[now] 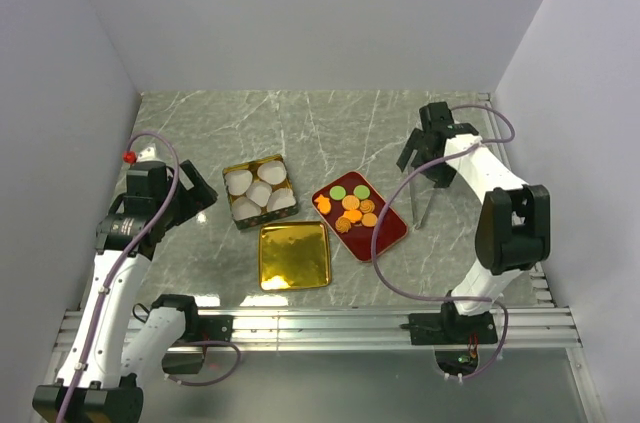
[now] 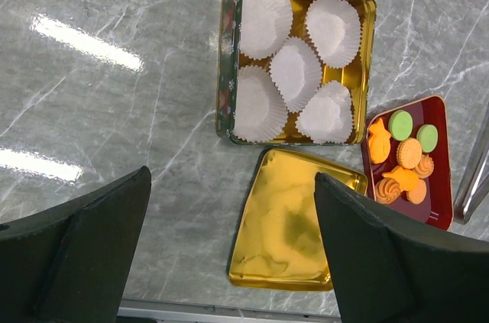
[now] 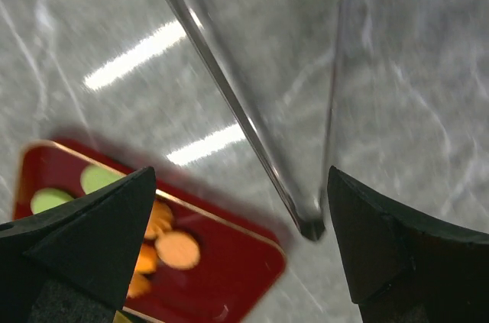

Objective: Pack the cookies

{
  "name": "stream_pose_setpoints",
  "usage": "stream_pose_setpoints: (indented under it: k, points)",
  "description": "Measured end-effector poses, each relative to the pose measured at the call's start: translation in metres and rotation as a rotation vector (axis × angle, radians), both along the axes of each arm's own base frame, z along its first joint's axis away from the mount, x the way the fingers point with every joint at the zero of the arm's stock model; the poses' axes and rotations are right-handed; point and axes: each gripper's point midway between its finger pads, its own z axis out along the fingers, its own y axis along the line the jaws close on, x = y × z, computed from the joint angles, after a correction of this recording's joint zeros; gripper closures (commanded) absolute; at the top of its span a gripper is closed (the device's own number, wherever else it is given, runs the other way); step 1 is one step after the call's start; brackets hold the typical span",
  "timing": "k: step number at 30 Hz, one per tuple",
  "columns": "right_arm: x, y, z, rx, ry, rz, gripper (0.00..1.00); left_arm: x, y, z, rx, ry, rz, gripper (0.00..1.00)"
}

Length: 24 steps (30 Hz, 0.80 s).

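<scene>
Top view: the cookies are lying bunched on a red tray right of centre on the counter. An open tin is sitting to the tray's left, holding white paper cups. Its gold lid is lying just in front. The left claw is hanging near the tin. The right claw is hovering over metal tongs beside the tray.

Left wrist view: the left claw is standing wide with nothing between the fingers, above the lid. The cookies are showing at the far right, with none in the paper cups.

Right wrist view: the right claw is gaping wide and empty, with the tongs lying between its fingers' line of sight. The cookies are sitting low left on the tray.

Judgement: the cookies are looking light, thin, stiff and likely crumbly. They are lying flat and crowded, so edge access is poor. Pinching gently across the rim of an outer one seems best, probably with the tongs. The tongs are looking smooth, so they are likely slippery.
</scene>
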Motion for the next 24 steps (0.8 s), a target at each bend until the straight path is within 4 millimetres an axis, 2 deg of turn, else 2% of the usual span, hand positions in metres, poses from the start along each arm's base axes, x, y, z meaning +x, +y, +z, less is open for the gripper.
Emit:
stream_pose_setpoints:
  k: [2, 4, 8, 15, 19, 24]
  points:
    - [-0.016, 0.000, 0.000, 0.006, 0.026, 0.015, 0.00, 0.000, 0.000, 0.000, 0.000, 0.000, 0.000, 0.06]
    - [-0.027, 0.000, 0.009, 0.011, 0.026, 0.034, 0.00, 0.000, 0.000, 0.000, 0.001, 0.000, -0.001, 0.06]
    - [-0.040, 0.001, 0.021, 0.017, 0.006, 0.064, 0.00, 0.000, -0.003, -0.001, 0.005, 0.002, -0.012, 0.06]
    - [-0.080, -0.002, -0.015, 0.009, 0.155, 0.125, 0.00, 0.002, -0.010, -0.013, 0.020, 0.056, -0.026, 0.08]
    - [-0.084, -0.004, -0.021, -0.003, 0.171, 0.156, 0.00, 0.002, -0.008, -0.011, 0.025, 0.046, -0.017, 0.07]
    - [-0.073, -0.005, -0.029, 0.003, 0.149, 0.180, 0.00, -0.002, -0.008, -0.001, 0.018, -0.004, -0.019, 0.07]
